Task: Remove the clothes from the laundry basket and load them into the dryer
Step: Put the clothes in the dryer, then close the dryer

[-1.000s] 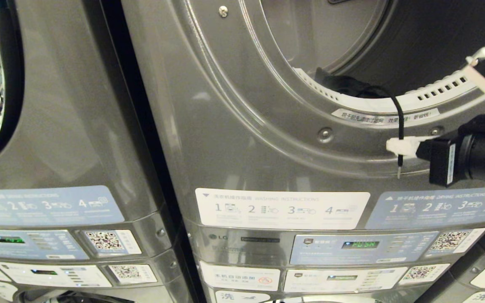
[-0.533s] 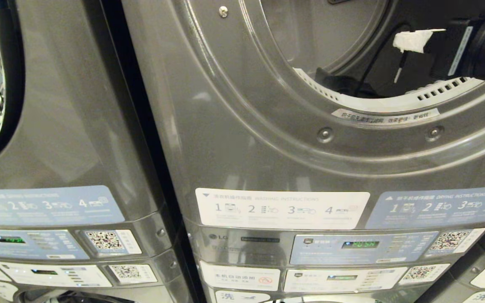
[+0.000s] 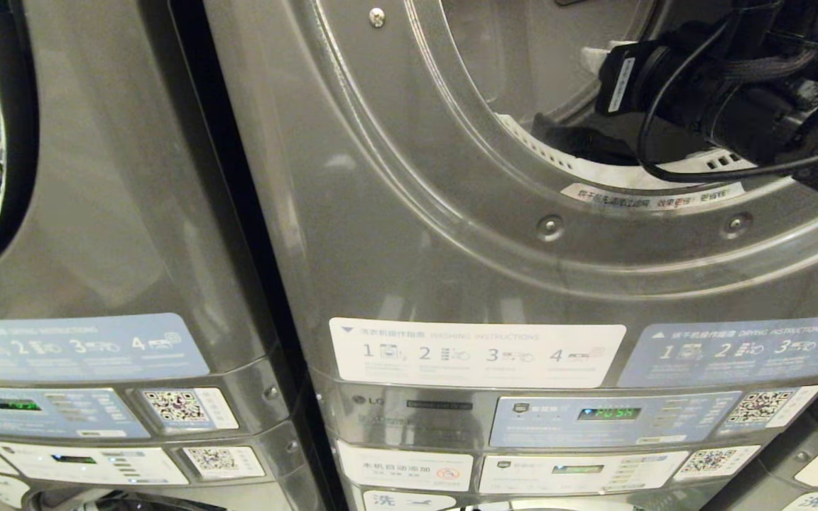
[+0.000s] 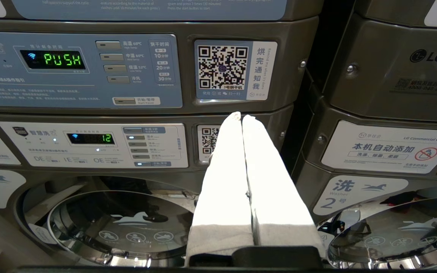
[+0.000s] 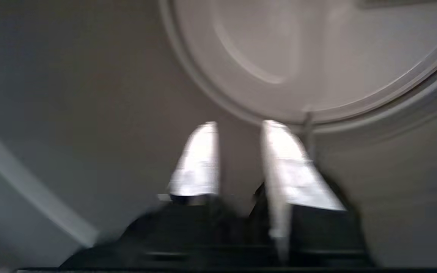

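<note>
Inside the dryer (image 3: 451, 177) mouth, the right gripper (image 5: 239, 129) stands parted, apparently empty; dark clothes (image 3: 579, 142) at the lip could spill out.

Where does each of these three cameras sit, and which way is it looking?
Head view: on the robot's head, looking down at the dryer; the right arm reaches into its drum opening.
Left wrist view: behind the left gripper, fingers together, facing the control panel.
Right wrist view: behind the right gripper, fingers apart, facing the drum's inside.
Shared: head and left wrist views both show the green PUSH display.
</note>
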Tool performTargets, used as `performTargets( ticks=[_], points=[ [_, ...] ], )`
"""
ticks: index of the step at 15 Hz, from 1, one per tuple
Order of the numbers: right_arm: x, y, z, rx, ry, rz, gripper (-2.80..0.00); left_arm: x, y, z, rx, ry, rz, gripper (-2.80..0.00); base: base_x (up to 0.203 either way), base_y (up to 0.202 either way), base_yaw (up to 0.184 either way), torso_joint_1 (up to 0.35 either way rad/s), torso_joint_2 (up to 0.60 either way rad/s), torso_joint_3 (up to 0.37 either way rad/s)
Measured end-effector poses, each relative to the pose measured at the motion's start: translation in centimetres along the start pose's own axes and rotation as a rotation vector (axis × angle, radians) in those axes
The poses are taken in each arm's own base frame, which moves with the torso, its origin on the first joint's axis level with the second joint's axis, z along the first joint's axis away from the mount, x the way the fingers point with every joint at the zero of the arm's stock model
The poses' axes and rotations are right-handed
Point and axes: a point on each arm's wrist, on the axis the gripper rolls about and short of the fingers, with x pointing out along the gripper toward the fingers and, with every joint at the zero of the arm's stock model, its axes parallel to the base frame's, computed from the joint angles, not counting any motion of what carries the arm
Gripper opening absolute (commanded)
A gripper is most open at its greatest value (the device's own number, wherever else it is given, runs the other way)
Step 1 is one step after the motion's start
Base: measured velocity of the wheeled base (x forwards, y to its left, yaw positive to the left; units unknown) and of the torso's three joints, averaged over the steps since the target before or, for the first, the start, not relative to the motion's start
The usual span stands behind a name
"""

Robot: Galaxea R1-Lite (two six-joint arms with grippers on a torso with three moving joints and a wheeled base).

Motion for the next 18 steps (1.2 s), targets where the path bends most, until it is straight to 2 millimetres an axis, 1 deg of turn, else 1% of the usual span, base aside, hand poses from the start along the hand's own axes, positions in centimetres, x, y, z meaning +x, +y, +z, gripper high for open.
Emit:
performTargets(
  ticks=[2, 4, 6, 8, 9, 11, 12, 14, 17, 18],
  points=[
    [1.2, -0.3, -0.7, -0.008, 0.032, -0.009, 0.00, 0.0, 0.0, 0.0, 0.000, 0.000, 0.000, -2.80, 0.000, 0.000, 0.000, 0.000, 0.00, 0.000],
    [1.8, -0.4, -0.6, -0.009, 0.023, -0.016, 0.00, 0.0, 0.0, 0.0, 0.000, 0.000, 0.000, -2.80, 0.000, 0.000, 0.000, 0.000, 0.00, 0.000],
    [2.0, -0.5, -0.1, -0.007, 0.002, -0.019, 0.00, 0.0, 0.0, 0.0, 0.000, 0.000, 0.000, -2.80, 0.000, 0.000, 0.000, 0.000, 0.00, 0.000],
    [1.3, -0.7, 1.2, -0.007, -0.028, -0.023, 0.00, 0.0, 0.0, 0.0, 0.000, 0.000, -0.001, -2.80, 0.000, 0.000, 0.000, 0.000, 0.00, 0.000],
    [0.6, -0.8, 2.1, -0.011, -0.039, -0.023, 0.00, 0.0, 0.0, 0.0, 0.000, 0.000, 0.000, -2.80, 0.000, 0.000, 0.000, 0.000, 0.00, 0.000],
    [-1.6, -1.0, 3.6, -0.025, -0.048, -0.014, 0.00, 0.0, 0.0, 0.0, 0.000, 0.000, 0.000, -2.80, 0.000, 0.000, 0.000, 0.000, 0.00, 0.000],
    [-3.0, -1.2, 4.3, -0.030, -0.053, -0.010, -2.80, 0.0, 0.0, 0.0, 0.001, 0.000, 0.000, -2.80, 0.000, 0.000, 0.000, 0.000, 0.00, 0.000],
    [-6.2, -1.4, 5.2, -0.032, -0.048, 0.008, -2.80, 0.0, 0.0, 0.0, 0.001, 0.000, 0.000, -2.80, 0.000, 0.000, 0.000, 0.000, 0.00, 0.000],
    [-12.0, -1.5, 5.7, -0.031, -0.045, 0.096, -2.80, 0.0, 0.0, 0.0, 0.001, 0.000, 0.000, -2.80, 0.000, 0.000, 0.000, 0.000, 0.00, 0.000],
    [-14.1, -1.5, 5.3, -0.030, -0.031, 0.152, -2.80, 0.0, 0.0, 0.0, 0.002, 0.000, 0.000, -2.80, 0.000, 0.000, 0.000, 0.000, 0.00, 0.000]
  ],
)
